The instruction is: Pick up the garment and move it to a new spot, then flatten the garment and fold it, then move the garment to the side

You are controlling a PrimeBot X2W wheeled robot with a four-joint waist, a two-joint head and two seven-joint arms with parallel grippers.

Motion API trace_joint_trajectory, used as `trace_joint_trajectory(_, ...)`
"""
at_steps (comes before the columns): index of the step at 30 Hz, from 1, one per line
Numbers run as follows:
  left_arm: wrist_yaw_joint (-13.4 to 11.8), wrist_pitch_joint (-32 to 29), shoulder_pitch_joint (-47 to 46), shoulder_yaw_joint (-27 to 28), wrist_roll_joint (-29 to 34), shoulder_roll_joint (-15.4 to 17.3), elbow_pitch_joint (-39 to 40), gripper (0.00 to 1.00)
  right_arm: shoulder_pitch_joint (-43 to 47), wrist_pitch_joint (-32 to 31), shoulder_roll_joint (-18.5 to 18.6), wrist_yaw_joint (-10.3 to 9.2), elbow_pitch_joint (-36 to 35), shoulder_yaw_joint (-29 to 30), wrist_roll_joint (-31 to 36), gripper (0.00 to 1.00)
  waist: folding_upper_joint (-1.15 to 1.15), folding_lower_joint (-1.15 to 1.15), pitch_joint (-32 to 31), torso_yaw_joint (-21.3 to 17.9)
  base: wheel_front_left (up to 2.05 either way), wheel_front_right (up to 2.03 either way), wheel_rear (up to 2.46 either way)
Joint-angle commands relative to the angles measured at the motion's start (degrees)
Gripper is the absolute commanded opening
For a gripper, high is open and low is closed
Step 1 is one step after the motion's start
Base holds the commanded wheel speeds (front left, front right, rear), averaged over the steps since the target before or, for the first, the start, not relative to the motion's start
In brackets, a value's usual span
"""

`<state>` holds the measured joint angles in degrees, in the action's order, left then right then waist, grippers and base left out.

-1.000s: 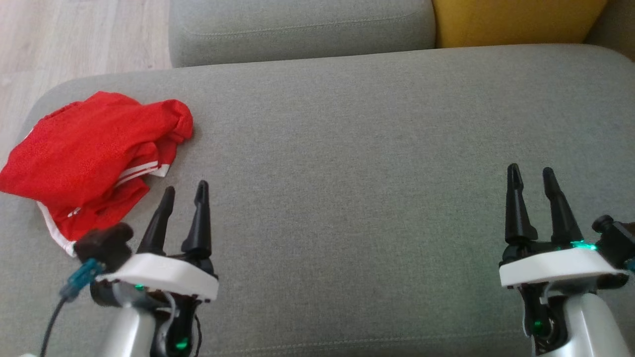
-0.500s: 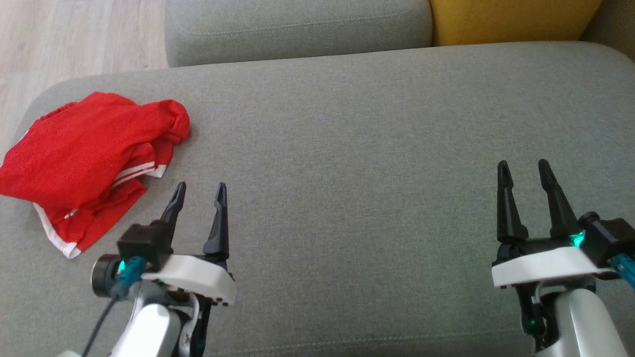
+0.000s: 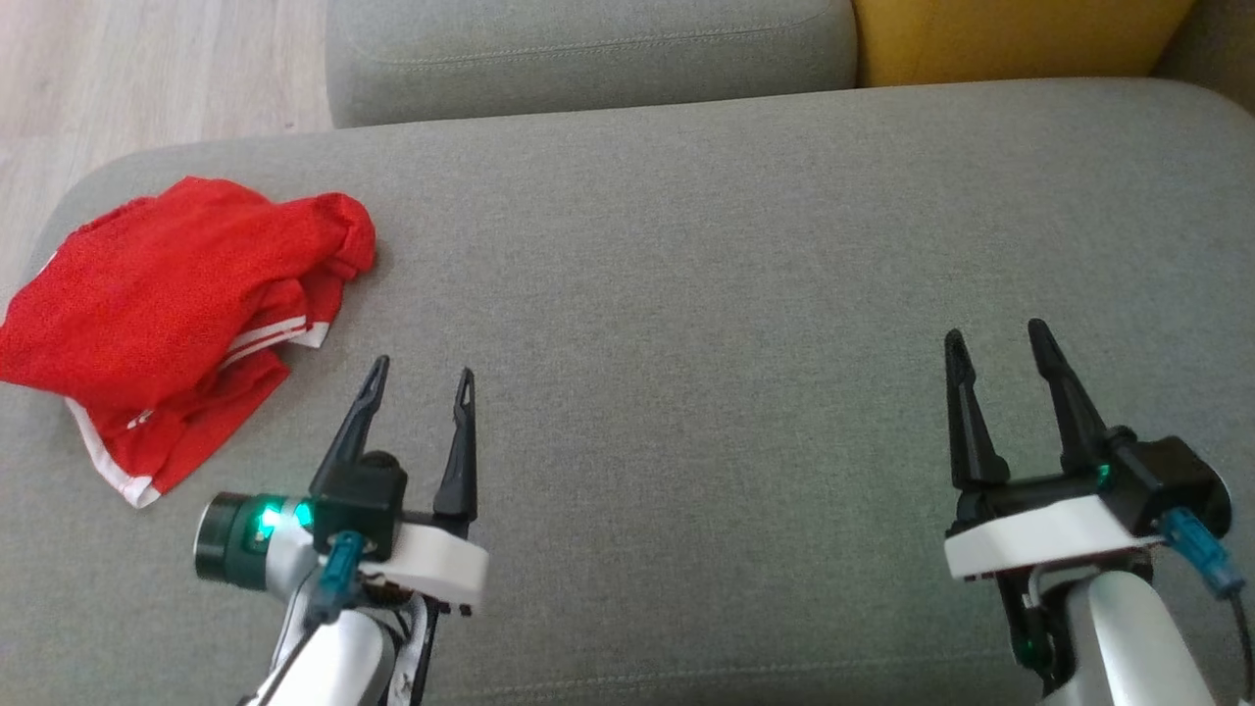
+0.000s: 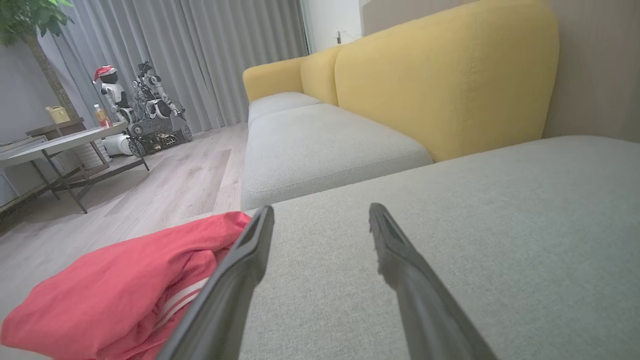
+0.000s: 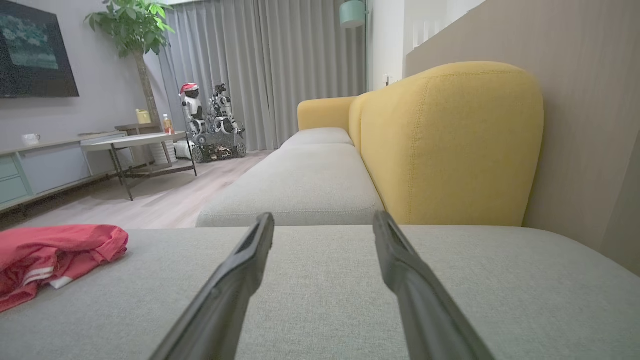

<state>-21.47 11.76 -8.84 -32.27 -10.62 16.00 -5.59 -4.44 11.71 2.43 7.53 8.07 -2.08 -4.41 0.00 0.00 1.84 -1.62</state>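
Soft, even daylight, faint shadows; wrist views bend at edges, foreground perhaps slightly blurred.

Work surface before me: grey sofa cushion [image 3: 686, 245]
I see one crumpled red garment [image 3: 167, 304] lying on its left end.

The left claw [image 3: 423, 369] has two long matt-black fingers [image 3: 351, 431] tapering to slim slotted tips, rooted in a white moulded plastic plate [image 3: 436, 571]. On that plate sits a boxy black camera housing [image 3: 358, 495], with a teal-blue cable plug [image 3: 338, 579] under it and a dark round wrist ring [image 3: 240, 527] glowing green beside it. The pale silver forearm [image 3: 333, 659] is smooth. The right claw [image 3: 995, 331] is built alike, with a second white plate [image 3: 1039, 537] and blue plug [image 3: 1201, 560].
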Motion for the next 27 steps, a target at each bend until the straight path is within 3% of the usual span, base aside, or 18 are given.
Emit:
trace_joint_trajectory(1,-1.1,0.9,-3.5,2.0,0.1,0.9,3.0,1.0,-3.5,1.0,0.4,-0.04,-1.4,-1.6,-0.4,1.0,0.0,0.0,0.1,0.1,0.0,0.0,0.0)
trace_joint_trajectory(7,2.9,1.9,-1.2,6.1,-4.5,-1.9,3.6,1.0,-3.7,2.0,0.4,-0.04,1.3,-2.3,-5.5,1.0,0.0,0.0,0.1,0.4,0.0,0.0,0.0)
trace_joint_trajectory(10,7.7,2.6,1.0,10.8,-5.7,-4.8,1.2,1.0,-4.1,2.6,0.4,-0.04,4.0,-3.3,-8.6,1.0,0.0,0.0,0.0,0.4,0.0,0.0,0.0)
trace_joint_trajectory(16,14.1,3.2,2.4,16.3,-3.7,-8.8,-4.0,1.0,-5.2,3.3,0.4,-0.04,7.8,-3.9,-9.5,1.0,0.0,0.0,-0.2,0.2,0.0,0.0,0.0)
trace_joint_trajectory(27,19.1,3.2,2.4,22.2,0.3,-12.0,-6.5,1.0,-5.5,3.3,0.4,-0.04,8.3,-3.1,-8.6,1.0,0.0,0.0,-0.7,0.1,0.0,0.0,0.0)
